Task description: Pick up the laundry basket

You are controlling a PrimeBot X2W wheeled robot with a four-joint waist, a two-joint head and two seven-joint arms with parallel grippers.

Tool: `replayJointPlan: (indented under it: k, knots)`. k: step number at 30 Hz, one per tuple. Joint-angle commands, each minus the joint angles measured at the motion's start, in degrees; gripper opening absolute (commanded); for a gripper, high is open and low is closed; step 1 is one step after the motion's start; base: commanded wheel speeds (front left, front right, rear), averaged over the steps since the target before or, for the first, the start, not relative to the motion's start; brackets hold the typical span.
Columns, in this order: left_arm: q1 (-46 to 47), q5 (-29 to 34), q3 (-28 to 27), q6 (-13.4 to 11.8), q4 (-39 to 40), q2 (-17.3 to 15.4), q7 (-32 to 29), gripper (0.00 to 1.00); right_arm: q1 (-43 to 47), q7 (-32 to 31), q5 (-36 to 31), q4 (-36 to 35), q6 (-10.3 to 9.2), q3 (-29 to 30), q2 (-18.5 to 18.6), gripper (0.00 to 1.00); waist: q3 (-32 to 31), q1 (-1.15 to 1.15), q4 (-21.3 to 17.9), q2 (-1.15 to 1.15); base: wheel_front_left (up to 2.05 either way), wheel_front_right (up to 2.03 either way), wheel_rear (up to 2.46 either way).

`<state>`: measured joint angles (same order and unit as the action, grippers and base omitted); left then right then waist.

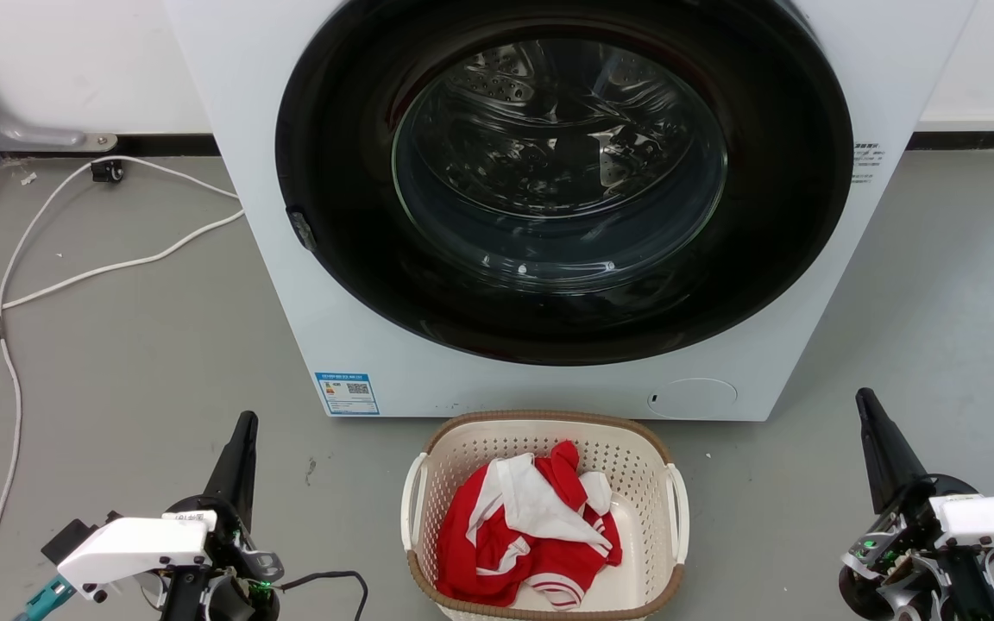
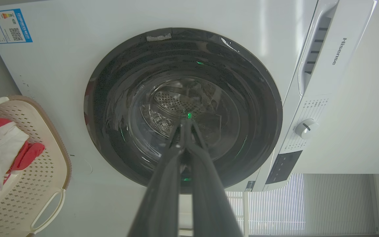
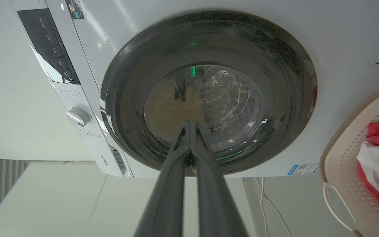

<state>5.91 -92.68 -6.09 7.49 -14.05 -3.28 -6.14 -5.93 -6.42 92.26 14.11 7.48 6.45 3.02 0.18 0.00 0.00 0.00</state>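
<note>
On the grey floor [image 1: 117, 371], just in front of the washing machine [image 1: 238, 103]: laundry basket [image 1: 631, 453], centred between the two arms, well apart from both. Left gripper [image 1: 247, 423] at lower left, right gripper [image 1: 864, 398] at lower right; fingers of each pressed together to a single dark point, holding nothing.

Judged step: pre-grasp, approach not yet begun, basket untouched. Next move, as judged: spread both pairs of fingers, bring each inward and down to the nearer white loop, left handle [image 1: 412, 500] and right handle [image 1: 681, 509], then close and lift level.

Basket body: cream perforated plastic, rounded-rectangular, probably rigid but light. Rim [image 1: 549, 417]: brown, woven-look ribbing. Handles: smooth, thin loops. Contents: crumpled red-and-white garment [image 1: 531, 526], soft, lying loose. Behind: glossy dark round door [image 1: 333, 285] with clear glass, steel drum [image 1: 506, 78] visible through it.
</note>
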Motion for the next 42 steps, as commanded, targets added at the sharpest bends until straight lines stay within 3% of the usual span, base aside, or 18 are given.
replayJointPlan:
  k: [1, 30, 31, 42]
  knots:
    - [0.6, 0.2, -0.2, 0.0, -0.1, 0.0, -0.2, 0.00, -0.7, -0.1, -0.2, 0.1, 0.02, 0.1, -0.1, 0.00, 0.0, 0.00, 0.0, 0.00, 0.00, 0.00, 0.00]
    - [0.6, 0.3, -0.4, 0.0, -0.1, 0.2, -0.3, 0.00, -0.7, -0.1, -0.2, 0.1, 0.02, 0.1, -0.1, 0.00, 0.0, 0.00, 0.0, 0.00, 0.00, 0.00, 0.00]
    - [0.6, 0.3, -0.4, 0.0, -0.1, 0.2, -0.3, 1.00, -0.7, -0.1, -0.2, 0.1, 0.02, 0.1, -0.1, 1.00, 0.0, 0.00, 0.0, 0.00, 0.00, 0.00, 0.00]
    - [-0.2, 1.5, 2.7, 0.0, 0.1, 0.3, 2.0, 1.00, 1.4, 2.2, -1.8, 0.0, 0.01, -1.2, 0.0, 1.00, 0.0, 0.00, 0.0, 0.00, 0.00, 0.00, 0.00]
